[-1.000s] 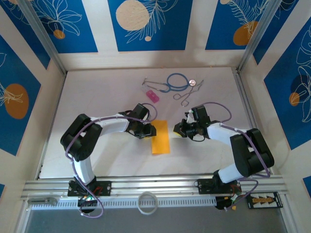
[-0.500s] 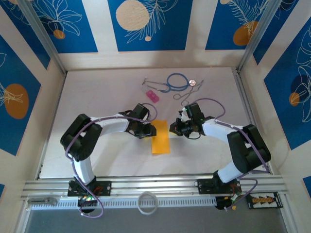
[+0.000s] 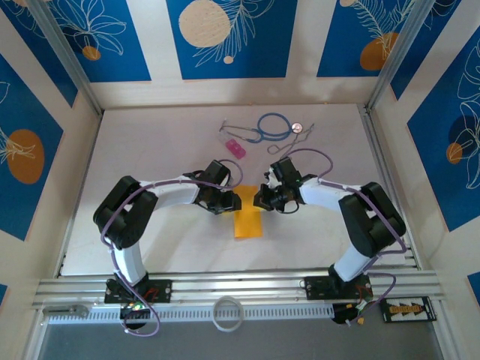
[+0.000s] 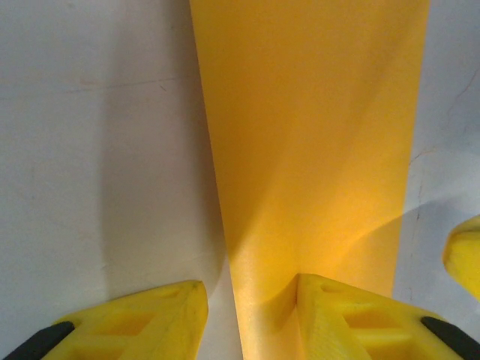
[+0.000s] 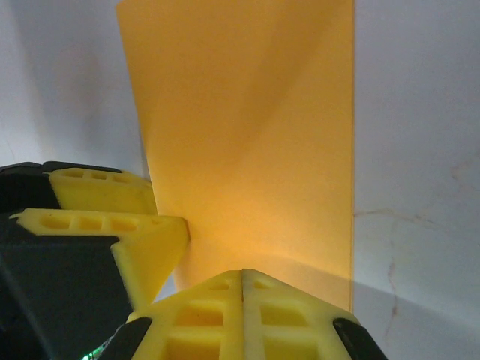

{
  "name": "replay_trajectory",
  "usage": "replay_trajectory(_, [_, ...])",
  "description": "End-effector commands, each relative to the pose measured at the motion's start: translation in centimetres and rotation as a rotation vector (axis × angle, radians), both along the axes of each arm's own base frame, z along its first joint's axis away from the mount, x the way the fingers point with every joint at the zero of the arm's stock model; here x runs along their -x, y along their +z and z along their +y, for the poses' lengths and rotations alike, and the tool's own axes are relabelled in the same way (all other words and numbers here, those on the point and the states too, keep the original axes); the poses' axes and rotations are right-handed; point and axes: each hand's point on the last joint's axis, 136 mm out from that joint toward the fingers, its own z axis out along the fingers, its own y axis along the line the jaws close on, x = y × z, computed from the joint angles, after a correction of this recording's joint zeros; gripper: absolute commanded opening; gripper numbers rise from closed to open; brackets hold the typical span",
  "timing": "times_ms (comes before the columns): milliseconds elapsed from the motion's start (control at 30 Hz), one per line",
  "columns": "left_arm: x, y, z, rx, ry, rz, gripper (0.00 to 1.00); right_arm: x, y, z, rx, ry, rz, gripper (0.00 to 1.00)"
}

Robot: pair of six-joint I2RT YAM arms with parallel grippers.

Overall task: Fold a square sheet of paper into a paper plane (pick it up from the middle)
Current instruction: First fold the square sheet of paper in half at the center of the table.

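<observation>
The square sheet of paper (image 3: 248, 219) lies flat on the white table, folded into a narrow orange-yellow rectangle. My left gripper (image 3: 232, 201) is at its upper left edge and stands open. In the left wrist view the paper (image 4: 315, 135) has that edge running between the left gripper (image 4: 244, 294) jaws, one finger on the paper and one on bare table. My right gripper (image 3: 259, 199) is shut, its joined tips (image 5: 241, 274) just above the paper (image 5: 247, 135) at the right edge, facing the left fingers (image 5: 154, 236). No paper plane is in view.
A small pink block (image 3: 235, 148), a blue stethoscope (image 3: 274, 125) and metal forceps (image 3: 289, 148) lie at the back of the table (image 3: 150, 150). A white tape ring (image 3: 227, 313) sits on the front rail. Walls enclose the table on three sides.
The right arm has swung left to the paper and its gripper has closed fully, tips now just above the paper's right edge. The left gripper and the paper have stayed in place.
</observation>
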Motion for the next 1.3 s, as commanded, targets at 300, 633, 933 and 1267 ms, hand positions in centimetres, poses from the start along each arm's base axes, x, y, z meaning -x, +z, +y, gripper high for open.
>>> replay_trajectory(300, [1.0,-3.1,1.2,-0.082,0.011,0.038,0.4,0.9,-3.5,-0.4,0.182,0.053,0.076,0.0])
replay_trajectory(633, [0.3,-0.4,0.7,-0.021,0.043,-0.013,0.43,2.3,-6.3,-1.7,0.229,0.114,0.117,0.0])
replay_trajectory(933, [-1.1,8.1,-1.6,0.261,0.011,-0.161,0.36,1.7,-6.0,-1.6,0.176,0.121,0.12,0.0])
replay_trajectory(1267, [-1.4,5.5,-3.8,0.344,0.01,-0.062,0.0,1.9,-6.0,-1.6,0.166,0.119,0.132,0.0])
